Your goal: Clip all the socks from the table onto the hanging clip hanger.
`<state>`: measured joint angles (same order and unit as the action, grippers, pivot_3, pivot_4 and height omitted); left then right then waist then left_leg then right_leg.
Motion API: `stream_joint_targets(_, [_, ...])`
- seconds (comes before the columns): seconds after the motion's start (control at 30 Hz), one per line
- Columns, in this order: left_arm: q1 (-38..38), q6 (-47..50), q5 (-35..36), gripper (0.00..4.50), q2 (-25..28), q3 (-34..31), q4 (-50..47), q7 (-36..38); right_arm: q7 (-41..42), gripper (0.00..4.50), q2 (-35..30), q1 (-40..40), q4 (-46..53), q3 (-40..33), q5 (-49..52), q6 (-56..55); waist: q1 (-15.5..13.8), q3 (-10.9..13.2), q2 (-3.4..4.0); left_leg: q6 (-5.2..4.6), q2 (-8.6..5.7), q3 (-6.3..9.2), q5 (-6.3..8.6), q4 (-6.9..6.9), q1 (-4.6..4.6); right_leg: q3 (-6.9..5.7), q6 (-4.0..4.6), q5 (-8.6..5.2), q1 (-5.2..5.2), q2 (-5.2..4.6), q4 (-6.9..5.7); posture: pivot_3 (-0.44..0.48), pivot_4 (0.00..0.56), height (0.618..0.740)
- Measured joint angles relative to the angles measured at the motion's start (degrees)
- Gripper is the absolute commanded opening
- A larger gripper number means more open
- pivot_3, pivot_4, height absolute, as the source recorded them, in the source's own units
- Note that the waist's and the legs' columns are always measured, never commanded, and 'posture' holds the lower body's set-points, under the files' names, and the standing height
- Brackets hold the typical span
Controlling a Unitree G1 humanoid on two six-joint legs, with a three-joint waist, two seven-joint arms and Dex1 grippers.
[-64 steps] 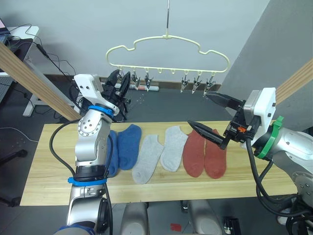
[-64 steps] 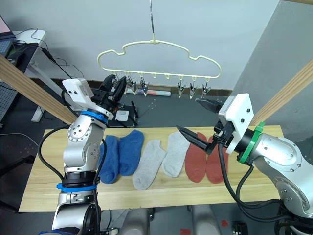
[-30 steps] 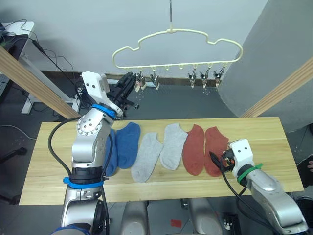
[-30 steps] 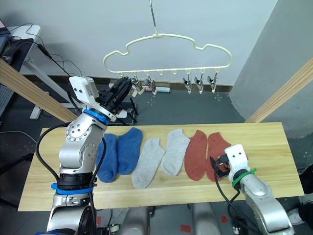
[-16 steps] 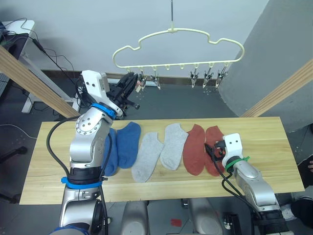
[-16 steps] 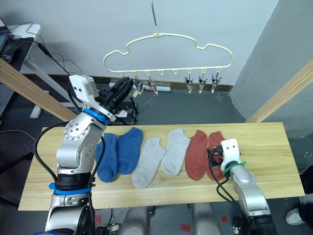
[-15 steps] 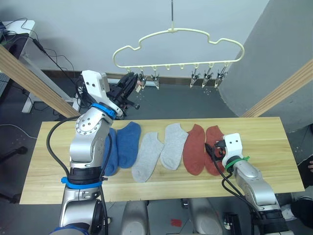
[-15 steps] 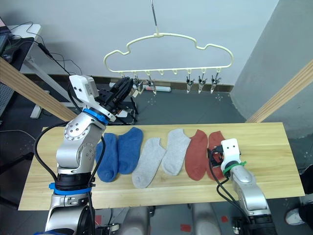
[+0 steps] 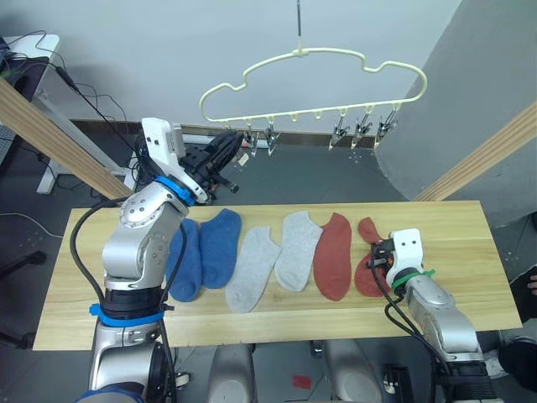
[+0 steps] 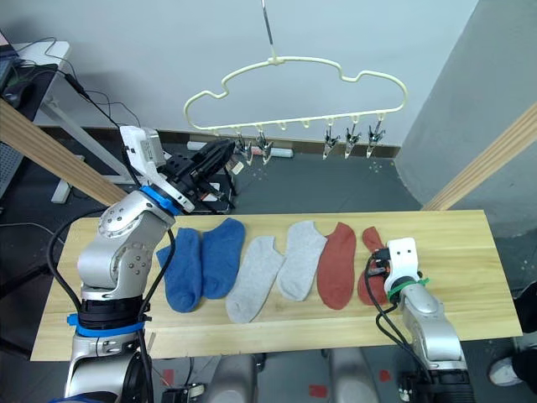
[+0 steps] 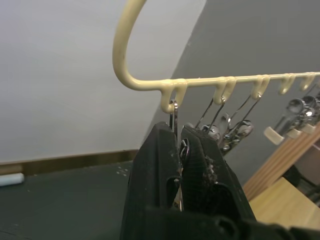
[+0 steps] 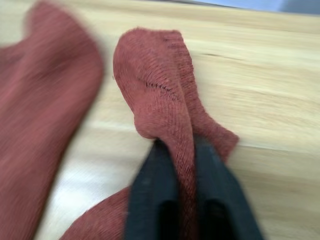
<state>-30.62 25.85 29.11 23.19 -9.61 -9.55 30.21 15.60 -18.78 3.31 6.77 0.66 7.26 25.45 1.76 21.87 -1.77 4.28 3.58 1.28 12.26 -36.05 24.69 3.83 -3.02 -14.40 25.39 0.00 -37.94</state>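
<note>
Six socks lie in a row on the table (image 9: pixel 457 227): two blue (image 9: pixel 220 248), two light grey (image 9: pixel 295 250) and two rust red. My right gripper (image 12: pixel 182 145) is shut on a pinched fold of the rightmost rust red sock (image 12: pixel 160 85), whose cuff end (image 9: pixel 367 229) is bunched up off the wood. The other rust red sock (image 9: pixel 334 256) lies flat beside it. The pale yellow clip hanger (image 9: pixel 299 53) hangs above and behind the table. My left gripper (image 11: pixel 179 135) is raised to it and shut on its leftmost metal clip (image 11: pixel 173 112).
Slanted wooden poles stand at the left (image 9: pixel 50 126) and right (image 9: pixel 487 151) of the table. More clips (image 9: pixel 361 130) hang along the hanger's bar. Cables and a white desk (image 9: pixel 33 42) are on the floor side at far left.
My right gripper has shut on the rightmost rust red sock and bunched it up toward itself. The left gripper stays on the leftmost clip.
</note>
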Motion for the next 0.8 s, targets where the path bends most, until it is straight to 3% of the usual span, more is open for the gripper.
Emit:
stream_joint_targets(0.2, [-1.8,6.4,5.0,0.11,0.7,-1.2,-0.9,0.1,10.6,0.0,-4.3,10.3,9.8,8.3,-0.9,-0.8,0.3,0.3,0.08,0.06,0.04,0.04,-0.04,0.01,0.01,0.0,-0.03,0.02,0.07,0.08,-0.06,-0.032,0.412,0.74])
stream_joint_targets(0.43, [-2.8,10.2,8.0,0.11,0.8,-2.2,-2.2,-1.6,11.5,0.0,5.3,20.3,7.9,15.4,-1.5,-1.2,-0.1,0.3,0.08,0.23,-0.03,0.04,-0.12,0.0,0.17,-0.08,0.08,0.08,0.12,-0.07,0.0,-0.029,0.405,0.74])
stream_joint_targets(0.8, [-2.3,11.9,8.9,0.11,0.5,-2.0,-3.7,-2.7,6.8,0.0,15.2,24.9,-1.6,18.0,-4.9,-8.0,0.0,0.3,0.07,0.23,0.01,0.06,-0.13,0.0,0.2,-0.12,0.27,0.2,0.22,-0.04,-0.1,-0.034,0.395,0.74])
